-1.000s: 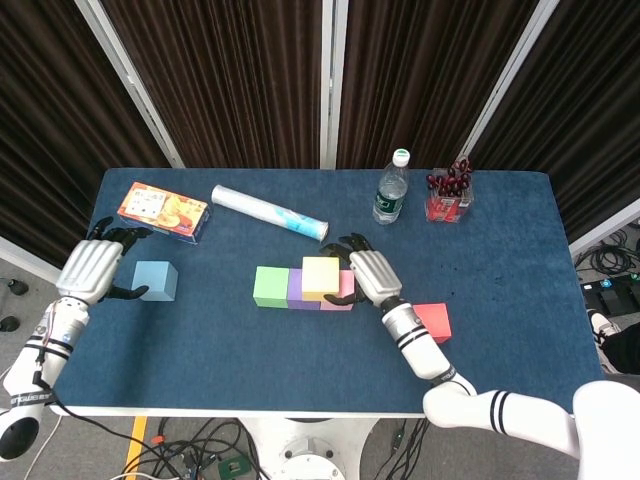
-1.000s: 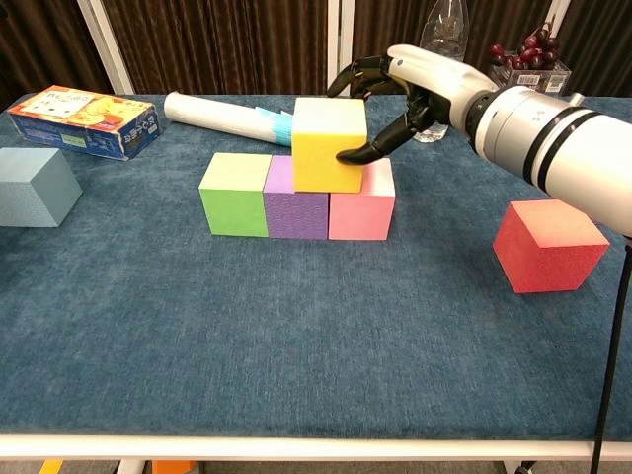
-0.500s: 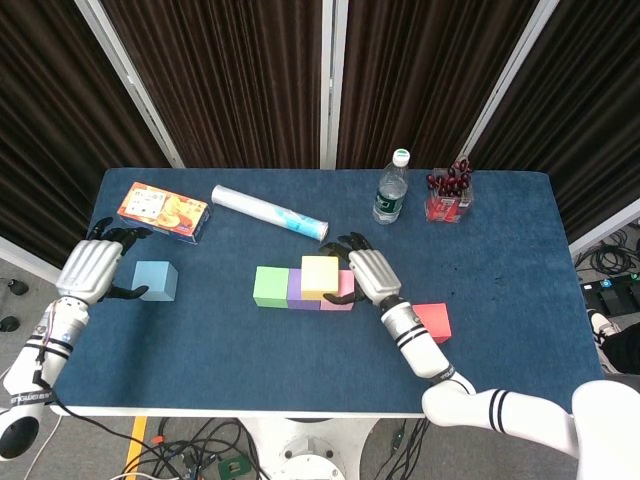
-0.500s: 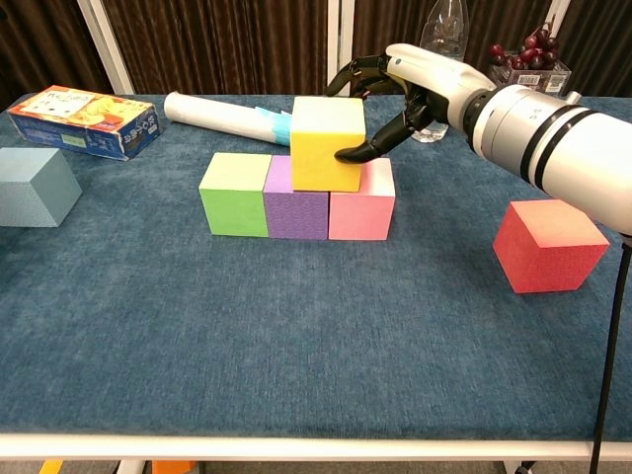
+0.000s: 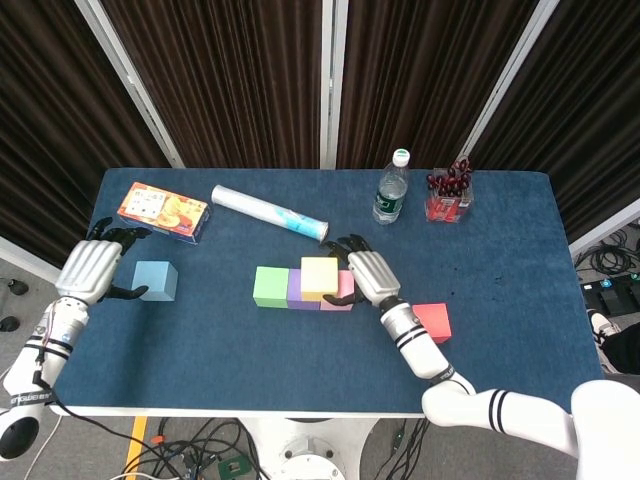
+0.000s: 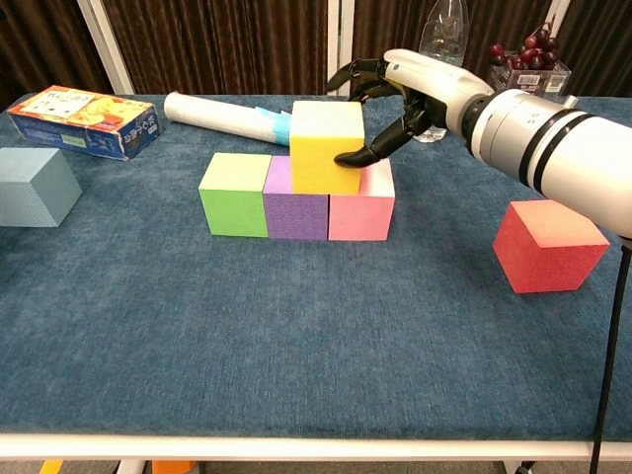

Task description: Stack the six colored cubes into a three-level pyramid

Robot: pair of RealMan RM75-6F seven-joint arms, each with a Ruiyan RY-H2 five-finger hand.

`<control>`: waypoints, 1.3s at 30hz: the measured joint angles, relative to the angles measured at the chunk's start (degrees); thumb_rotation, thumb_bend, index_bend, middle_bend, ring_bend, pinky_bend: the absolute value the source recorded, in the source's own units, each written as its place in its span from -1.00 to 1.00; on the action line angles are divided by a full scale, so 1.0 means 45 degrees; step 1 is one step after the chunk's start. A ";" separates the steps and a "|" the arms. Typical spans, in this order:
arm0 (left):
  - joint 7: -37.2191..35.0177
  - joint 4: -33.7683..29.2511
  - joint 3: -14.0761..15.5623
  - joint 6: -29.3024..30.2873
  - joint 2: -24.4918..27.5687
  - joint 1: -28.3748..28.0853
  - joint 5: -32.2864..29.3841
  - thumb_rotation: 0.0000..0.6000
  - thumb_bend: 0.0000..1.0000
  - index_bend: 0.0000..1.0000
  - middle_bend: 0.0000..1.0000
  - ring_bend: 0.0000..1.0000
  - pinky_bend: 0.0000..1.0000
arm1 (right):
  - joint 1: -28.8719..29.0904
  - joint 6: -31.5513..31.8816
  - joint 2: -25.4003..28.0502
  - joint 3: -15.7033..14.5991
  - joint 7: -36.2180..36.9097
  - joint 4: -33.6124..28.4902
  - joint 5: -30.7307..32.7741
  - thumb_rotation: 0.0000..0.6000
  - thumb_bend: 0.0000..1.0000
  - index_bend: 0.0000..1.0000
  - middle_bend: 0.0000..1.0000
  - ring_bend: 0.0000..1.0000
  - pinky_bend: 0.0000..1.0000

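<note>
A green cube (image 6: 235,195), a purple cube (image 6: 294,207) and a pink cube (image 6: 361,202) stand side by side in a row at the table's middle. On top sits a yellow cube (image 6: 326,145), straddling the purple and pink ones. My right hand (image 6: 410,84) holds it from the right, thumb on its near face and fingers curled over its back. A red cube (image 6: 549,245) lies alone to the right. At far left a blue cube (image 5: 155,280) rests on the table, my left hand (image 5: 90,268) just beside it with its fingers apart.
A printed carton (image 5: 163,211) and a rolled white tube (image 5: 268,213) lie at the back left. A water bottle (image 5: 392,190) and a clear holder of red items (image 5: 448,195) stand at the back right. Dark curtains hang behind the blue table (image 5: 250,350).
The yellow cube has hardly moved on top of the row, and neither has my right hand. The left hand and the other cubes have not moved.
</note>
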 measured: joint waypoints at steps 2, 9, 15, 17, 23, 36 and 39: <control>0.0004 0.0002 0.0001 0.0001 0.0003 0.0000 0.0012 1.00 -0.70 -0.63 -0.56 -0.65 -0.91 | -0.0003 -0.0045 0.0047 -0.0028 0.0001 -0.0043 -0.0028 1.00 -0.82 -1.00 -0.71 -1.00 -1.00; 0.0054 0.0030 -0.0006 -0.0029 -0.0026 -0.0035 0.0010 1.00 -0.70 -0.63 -0.56 -0.65 -0.91 | -0.0044 -0.0071 0.0185 -0.0032 0.0097 -0.0227 -0.0068 1.00 -0.84 -1.00 -0.94 -1.00 -1.00; 0.0126 0.0018 -0.0019 -0.0183 -0.0011 -0.0135 -0.0006 1.00 -0.70 -0.63 -0.56 -0.65 -0.91 | -0.0219 0.0044 0.0870 -0.0029 0.0080 -0.1062 -0.0241 1.00 -0.84 -1.00 -1.00 -1.00 -1.00; 0.0061 0.0048 -0.0022 -0.0317 -0.0014 -0.0185 -0.0022 1.00 -0.70 -0.63 -0.56 -0.65 -0.91 | -0.0347 0.0196 0.1300 0.0005 0.0077 -0.1495 -0.0345 1.00 -0.84 -1.00 -1.00 -1.00 -1.00; -0.0224 0.0177 0.0023 -0.0827 -0.0123 -0.0336 -0.0156 1.00 -0.70 -0.63 -0.56 -0.65 -0.91 | -0.0880 0.0552 0.3471 0.0237 0.0074 -0.3117 -0.0514 1.00 -0.84 -1.00 -1.00 -1.00 -1.00; 0.0580 0.2152 0.0521 -0.1708 -0.1352 -0.0616 -0.1470 1.00 -0.70 -0.63 -0.66 -0.76 -0.91 | -0.1752 0.0118 0.5808 0.0456 0.1363 -0.3125 0.0259 1.00 -0.83 -1.00 -1.00 -1.00 -1.00; 0.0450 0.2731 0.0603 -0.2007 -0.1567 -0.0631 -0.1596 1.00 -0.69 -0.63 -0.68 -0.79 -0.91 | -0.1808 0.0154 0.5809 0.0392 0.1517 -0.2995 0.0119 1.00 -0.83 -1.00 -1.00 -1.00 -1.00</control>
